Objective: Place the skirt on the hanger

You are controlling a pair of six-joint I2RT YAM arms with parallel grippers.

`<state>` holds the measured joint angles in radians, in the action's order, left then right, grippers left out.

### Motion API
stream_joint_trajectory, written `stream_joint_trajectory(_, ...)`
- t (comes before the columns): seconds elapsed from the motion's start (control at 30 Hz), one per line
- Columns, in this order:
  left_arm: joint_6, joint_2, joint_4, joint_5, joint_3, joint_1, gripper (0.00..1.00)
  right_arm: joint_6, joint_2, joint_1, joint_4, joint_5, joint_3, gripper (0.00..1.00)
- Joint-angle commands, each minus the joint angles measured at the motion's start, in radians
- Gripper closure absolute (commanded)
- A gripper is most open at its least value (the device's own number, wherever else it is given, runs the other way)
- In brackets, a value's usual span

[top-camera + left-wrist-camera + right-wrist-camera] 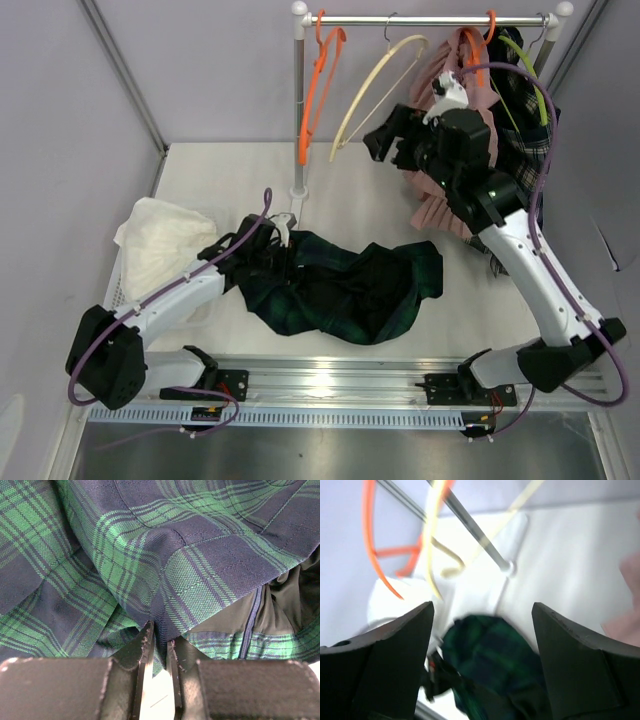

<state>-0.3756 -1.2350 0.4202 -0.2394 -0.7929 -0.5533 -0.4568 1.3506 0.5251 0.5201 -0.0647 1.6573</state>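
A dark green and navy plaid skirt (340,285) lies crumpled on the white table. It fills the left wrist view (165,555) and shows blurred in the right wrist view (490,655). My left gripper (272,245) sits at the skirt's left end, shut on a fold of the plaid cloth (160,639). My right gripper (385,140) is open and empty, raised near the rail, just right of the cream hanger (375,85). The cream hanger (437,545) and an orange hanger (320,80) hang empty on the rail (430,20).
The rail's white post (298,110) stands behind the skirt. A pink skirt (450,160) and a plaid garment (525,120) hang at the rail's right. A white cloth (160,250) lies in a bin at the left. A metal track (340,380) runs along the near edge.
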Motion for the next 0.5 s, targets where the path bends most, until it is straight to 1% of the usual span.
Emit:
stream_joint_trajectory(0.0, 0.0, -0.015, -0.034, -0.008, -0.028, -0.002, 0.82, -0.01, 0.079, 0.024, -0.166, -0.055, 0.145, 0.15)
stream_joint_trajectory(0.13, 0.001, -0.03, -0.038, -0.003, -0.034, -0.011, 0.82, 0.007, 0.18, 0.047, -0.212, -0.125, 0.254, 0.13)
stream_joint_trajectory(0.27, 0.004, -0.047, -0.043, 0.0, -0.04, -0.023, 0.82, 0.058, 0.283, 0.087, -0.207, -0.22, 0.364, 0.09)
stream_joint_trajectory(0.3, 0.004, -0.05, -0.041, 0.0, -0.045, -0.023, 0.82, 0.072, 0.304, 0.102, -0.197, -0.239, 0.39, 0.09)
stream_joint_trajectory(0.33, 0.006, -0.055, -0.043, -0.001, -0.045, -0.023, 0.82, 0.078, 0.359, 0.107, -0.175, -0.256, 0.427, 0.09)
stream_joint_trajectory(0.37, 0.007, -0.058, -0.043, -0.001, -0.045, -0.025, 0.82, 0.081, 0.392, 0.113, -0.145, -0.308, 0.517, 0.08)
stream_joint_trajectory(0.4, 0.009, -0.06, -0.041, -0.003, -0.049, -0.026, 0.83, 0.093, 0.422, 0.125, -0.088, -0.329, 0.562, 0.08)
stream_joint_trajectory(0.47, 0.014, -0.06, -0.037, -0.003, -0.055, -0.03, 0.82, 0.105, 0.505, 0.136, -0.028, -0.392, 0.668, 0.08)
